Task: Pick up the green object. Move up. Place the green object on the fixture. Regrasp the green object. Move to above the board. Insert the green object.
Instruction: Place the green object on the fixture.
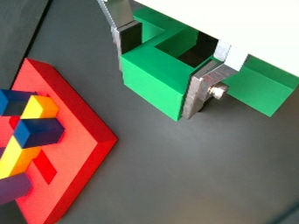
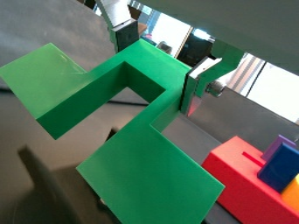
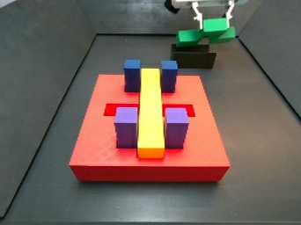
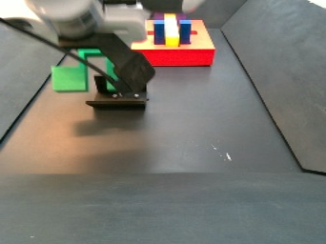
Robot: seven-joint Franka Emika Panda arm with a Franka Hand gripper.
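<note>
The green object (image 2: 122,114) fills the wrist cameras, a U-shaped bridge piece clamped at its middle between the gripper's (image 1: 163,59) flat silver fingers (image 1: 212,84), which close narrowly on the web of the piece while its two blocky legs jut out either side. In a side view the gripper (image 3: 212,19) hangs at the far end of the work floor, holding the green piece just above the fixture (image 3: 193,55), the small dark bracket beyond the board (image 3: 150,132); whether the piece already touches the fixture cannot be told from these views. The red board, with its blue posts (image 3: 133,74), purple posts (image 3: 177,125) and long yellow bar (image 3: 150,110), lies well apart from the held piece, nearer that camera. Judging by this arrangement, the step in hand is placing the green object on the fixture, ahead of the regrasp. The next move would seem to call for a slow, straight descent so the piece seats squarely on the bracket before the fingers let go. The object's long axis runs roughly level and crosswise to the fingers, its notch opening downward at a slant, as a wrist view shows (image 1: 176,48).
</note>
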